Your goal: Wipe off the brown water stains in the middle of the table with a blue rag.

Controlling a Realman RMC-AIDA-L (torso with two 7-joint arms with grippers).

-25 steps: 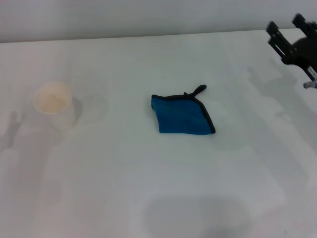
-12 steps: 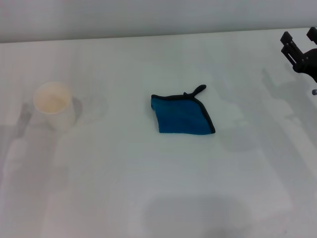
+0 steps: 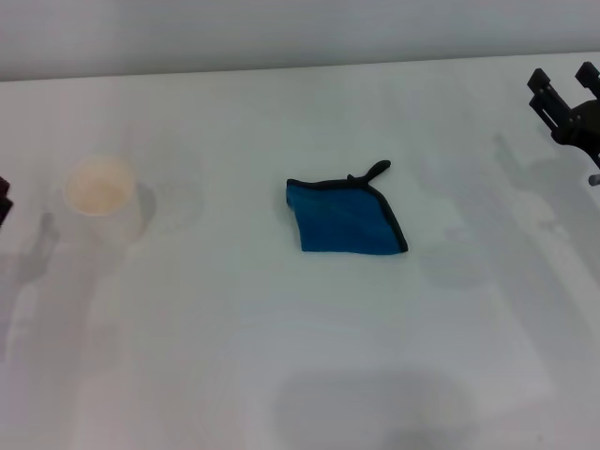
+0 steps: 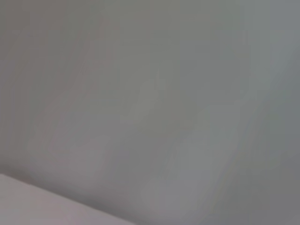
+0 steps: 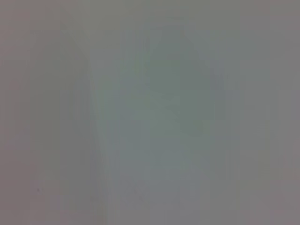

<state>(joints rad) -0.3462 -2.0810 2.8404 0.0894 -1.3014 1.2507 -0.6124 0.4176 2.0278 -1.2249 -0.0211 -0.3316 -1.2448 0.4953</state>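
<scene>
Blue rag (image 3: 345,218) lies mid-table (image 3: 281,356), right pincer (image 3: 565,89) at edge.

One blue rag (image 3: 345,220), one paper cup (image 3: 101,195), two pincers

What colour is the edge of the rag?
Black, around the blue rag; the head view shows it best.
</scene>
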